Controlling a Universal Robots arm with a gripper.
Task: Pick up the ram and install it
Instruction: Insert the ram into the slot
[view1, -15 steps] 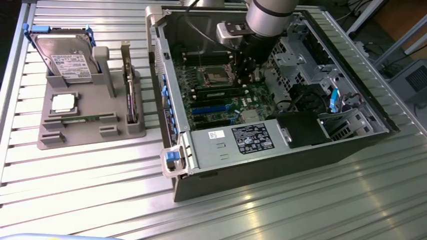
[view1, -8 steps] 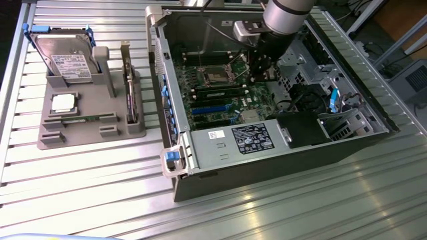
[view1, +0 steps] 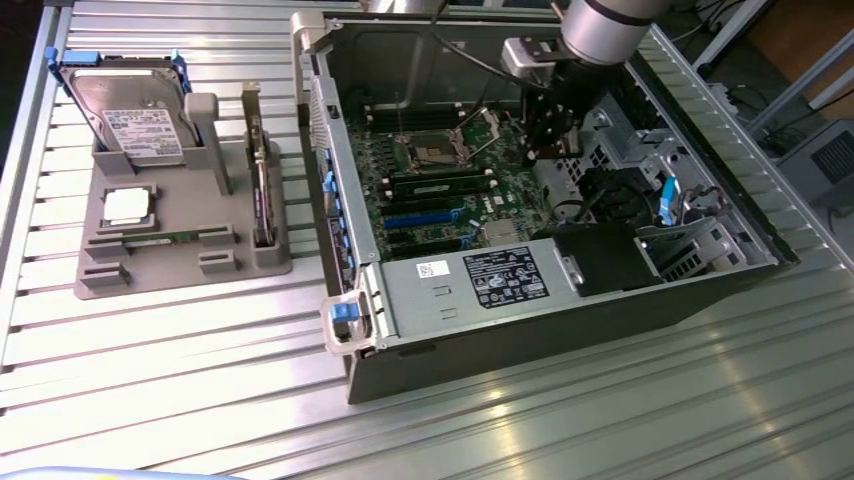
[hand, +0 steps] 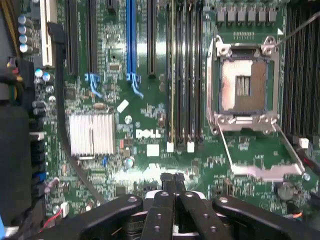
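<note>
Left of the open computer case (view1: 534, 200), a grey parts holder (view1: 174, 235) on the table (view1: 160, 400) keeps a hard drive (view1: 127, 115), a processor chip (view1: 127, 205) and an upright card (view1: 260, 190) slotted apart, likely for easy picking. Inside the case, the ram (view1: 441, 187) lies seated in a slot beside the empty CPU socket (hand: 245, 87), so installation looks done. Right of that socket, the tool (hand: 172, 182) hangs clenched and empty above the motherboard (hand: 150, 165).
</note>
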